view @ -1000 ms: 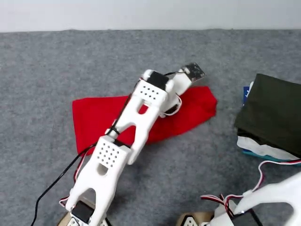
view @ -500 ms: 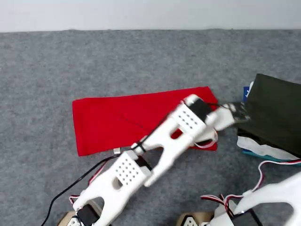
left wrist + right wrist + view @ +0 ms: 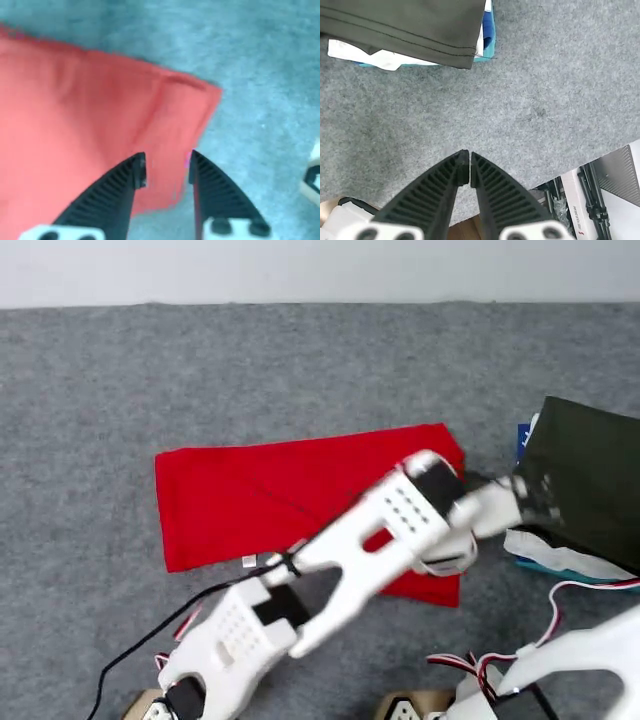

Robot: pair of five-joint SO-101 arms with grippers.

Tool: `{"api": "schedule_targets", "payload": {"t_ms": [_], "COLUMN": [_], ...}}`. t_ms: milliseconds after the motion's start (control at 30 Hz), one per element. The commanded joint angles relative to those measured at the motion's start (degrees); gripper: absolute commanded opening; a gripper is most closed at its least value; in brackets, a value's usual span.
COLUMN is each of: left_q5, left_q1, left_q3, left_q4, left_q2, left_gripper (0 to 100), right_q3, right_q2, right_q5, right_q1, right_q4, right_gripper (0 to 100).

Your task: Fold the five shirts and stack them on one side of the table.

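A red shirt [image 3: 250, 495] lies folded into a long strip across the middle of the grey table; its right end [image 3: 165, 115] is under my left gripper. My left gripper [image 3: 166, 167] hangs open just above that end with nothing between its fingers. In the high view the left gripper [image 3: 530, 495] is close to the shirt stack [image 3: 585, 485], which has a dark green shirt on top and white and blue ones below. My right gripper [image 3: 470, 165] is shut and empty above bare table, a short way from the stack's dark shirt [image 3: 405, 25].
The stack sits at the high view's right edge. The right arm [image 3: 575, 660] lies at the front right with loose wires [image 3: 470, 665]. Past the table edge stands dark metal gear [image 3: 590, 195]. A black cable [image 3: 140, 660] trails from the left arm's base.
My left arm has swung right, from the red shirt's far edge to its right end beside the stack. The shirt's right end now reaches further toward the front.
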Motion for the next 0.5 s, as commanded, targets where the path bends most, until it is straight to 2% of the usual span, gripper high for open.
{"api": "schedule_targets", "payload": {"t_ms": [0, 67, 200, 367, 467], "left_q5": [-0.35, -0.35, -0.18, 0.26, 4.31], "left_q1": [-4.84, -7.21, -9.76, -9.85, -9.85], "left_q3": [-0.66, -0.40, -0.57, -0.57, -0.66], "left_q4": [-0.44, -2.46, -7.91, -14.68, -19.69], "left_q2": [-4.84, -4.22, -0.88, 4.84, 7.47], "left_gripper": [15, 13, 1, 1, 1], "right_q3": [-0.18, -0.18, -0.18, -0.18, 1.49], "right_q2": [-1.27, -1.27, -1.27, -1.27, -1.54], "right_q5": [0.53, 0.53, 0.53, 0.53, 0.44], "right_q1": [0.04, 0.04, 0.04, 0.04, 0.04], "right_q4": [2.24, 2.24, 2.24, 2.24, 2.24], "right_gripper": [1.6, 1.6, 1.6, 1.6, 1.6]}}
